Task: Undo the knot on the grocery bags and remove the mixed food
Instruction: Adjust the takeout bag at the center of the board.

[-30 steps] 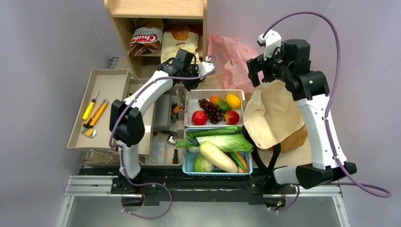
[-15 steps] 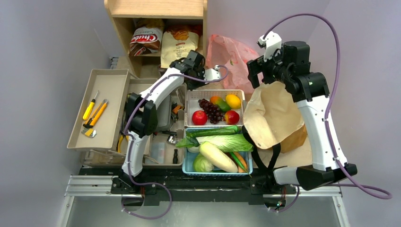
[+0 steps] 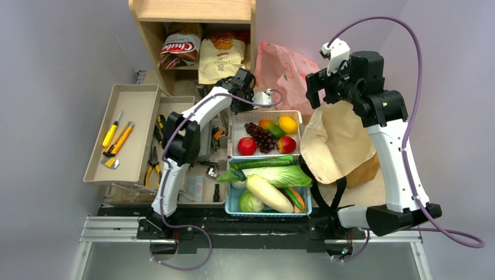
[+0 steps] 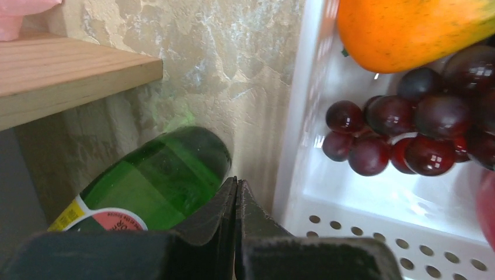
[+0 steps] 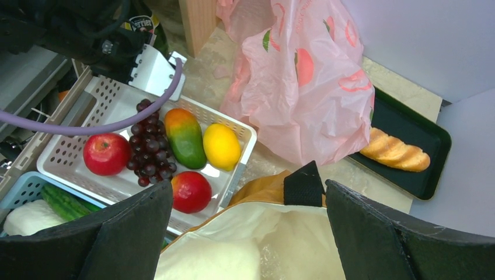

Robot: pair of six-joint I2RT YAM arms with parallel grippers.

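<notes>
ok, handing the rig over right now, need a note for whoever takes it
Left gripper: shut, empty, over a green bottle beside the white basket.
Right gripper: open, empty, above the brown paper bag.
Pink bag: upright behind the basket; its knot not visible.
Done: fruit in the white basket, vegetables in the blue basket.
Left: confirm the knot, check both bags for remaining food.

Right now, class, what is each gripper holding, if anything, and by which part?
Nothing is held. The left gripper is shut empty beside the white basket; the right gripper stands open above the beige bag.
</notes>
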